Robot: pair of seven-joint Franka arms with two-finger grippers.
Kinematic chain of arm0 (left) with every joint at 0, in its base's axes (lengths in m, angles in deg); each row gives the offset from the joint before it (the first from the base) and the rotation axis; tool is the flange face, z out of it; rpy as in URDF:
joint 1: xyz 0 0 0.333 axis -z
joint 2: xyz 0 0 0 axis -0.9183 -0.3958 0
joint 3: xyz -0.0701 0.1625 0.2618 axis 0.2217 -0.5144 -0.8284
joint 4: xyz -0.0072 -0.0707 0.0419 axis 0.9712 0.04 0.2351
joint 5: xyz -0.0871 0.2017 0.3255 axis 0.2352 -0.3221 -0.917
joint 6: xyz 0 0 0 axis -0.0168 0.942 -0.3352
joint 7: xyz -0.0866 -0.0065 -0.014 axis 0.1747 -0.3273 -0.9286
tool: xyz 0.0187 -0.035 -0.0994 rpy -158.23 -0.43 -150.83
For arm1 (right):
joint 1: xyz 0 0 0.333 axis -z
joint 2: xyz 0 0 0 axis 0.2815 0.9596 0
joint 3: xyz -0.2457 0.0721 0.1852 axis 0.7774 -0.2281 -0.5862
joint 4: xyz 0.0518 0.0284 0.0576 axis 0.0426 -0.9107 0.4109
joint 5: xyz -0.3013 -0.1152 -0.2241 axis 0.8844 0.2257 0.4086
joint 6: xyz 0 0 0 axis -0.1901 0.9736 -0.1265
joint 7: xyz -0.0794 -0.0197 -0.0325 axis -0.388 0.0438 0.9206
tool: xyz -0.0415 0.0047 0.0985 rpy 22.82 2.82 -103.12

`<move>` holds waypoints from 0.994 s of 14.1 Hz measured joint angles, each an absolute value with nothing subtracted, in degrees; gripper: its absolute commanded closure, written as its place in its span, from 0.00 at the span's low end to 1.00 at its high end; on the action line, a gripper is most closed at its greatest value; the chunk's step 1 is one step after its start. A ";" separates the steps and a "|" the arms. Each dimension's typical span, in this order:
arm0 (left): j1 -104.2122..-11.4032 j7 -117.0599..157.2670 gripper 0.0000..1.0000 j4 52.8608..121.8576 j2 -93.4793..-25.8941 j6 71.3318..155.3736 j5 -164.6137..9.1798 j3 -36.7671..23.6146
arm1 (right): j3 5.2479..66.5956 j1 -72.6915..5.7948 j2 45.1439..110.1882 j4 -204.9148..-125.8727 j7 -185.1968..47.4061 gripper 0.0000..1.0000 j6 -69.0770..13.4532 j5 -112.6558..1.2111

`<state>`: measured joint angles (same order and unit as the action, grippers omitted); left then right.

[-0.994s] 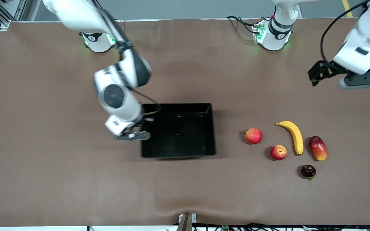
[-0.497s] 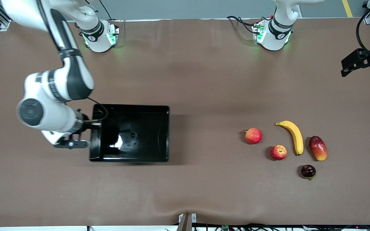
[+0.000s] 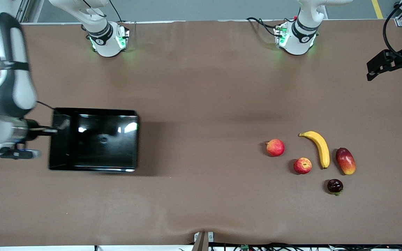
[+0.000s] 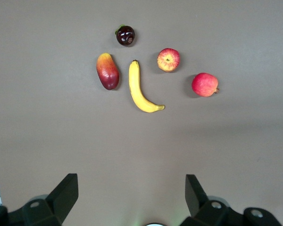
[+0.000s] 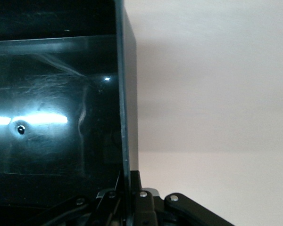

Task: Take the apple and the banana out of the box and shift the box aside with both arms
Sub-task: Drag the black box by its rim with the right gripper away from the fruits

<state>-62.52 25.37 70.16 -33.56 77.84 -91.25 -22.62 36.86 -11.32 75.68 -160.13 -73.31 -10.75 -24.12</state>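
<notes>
Right gripper (image 3: 49,131): I see it pressed together on the wall of the box, at the right arm's end of the table.
Box (image 3: 96,139): black tray, pinched by its end wall; I cannot tell whether it rests on the table (image 3: 201,87) or hangs just above it.
Left gripper (image 4: 132,197): I have it spread wide, holding nothing, up in the air at the left arm's end of the table.
Banana (image 3: 320,148): lies on the table between the mango (image 3: 345,160) and the two round red fruits.
Apple (image 3: 302,165): just beside the banana, nearer the front camera than the pinkish-red fruit (image 3: 275,147).
Dark fruit (image 3: 335,186): nearest the front camera of the group.
</notes>
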 measured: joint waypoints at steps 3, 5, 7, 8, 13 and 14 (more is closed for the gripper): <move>-62.36 25.28 0.00 70.37 -33.59 77.86 -91.25 -22.33 | 36.86 -4.03 75.70 -161.83 -79.29 1.00 -11.78 -22.65; -62.51 25.28 0.00 70.42 -33.59 77.86 -91.25 -22.48 | 36.84 -1.16 75.70 -162.04 -83.55 1.00 -15.25 -20.77; -62.71 25.28 0.00 70.45 -33.59 77.86 -91.25 -22.78 | 36.84 1.86 75.71 -162.13 -87.84 1.00 -19.31 -20.45; -62.89 25.28 0.00 70.45 -33.59 77.86 -91.25 -22.82 | 36.83 3.56 75.85 -162.29 -89.75 1.00 -20.84 -20.40; -63.03 25.28 0.00 70.46 -33.60 77.86 -91.25 -22.89 | 36.74 9.94 79.82 -164.54 -97.15 1.00 -28.91 -20.52; -63.07 25.28 0.00 70.46 -33.60 77.87 -91.25 -23.04 | 36.71 10.05 80.38 -165.58 -97.19 1.00 -32.24 -20.78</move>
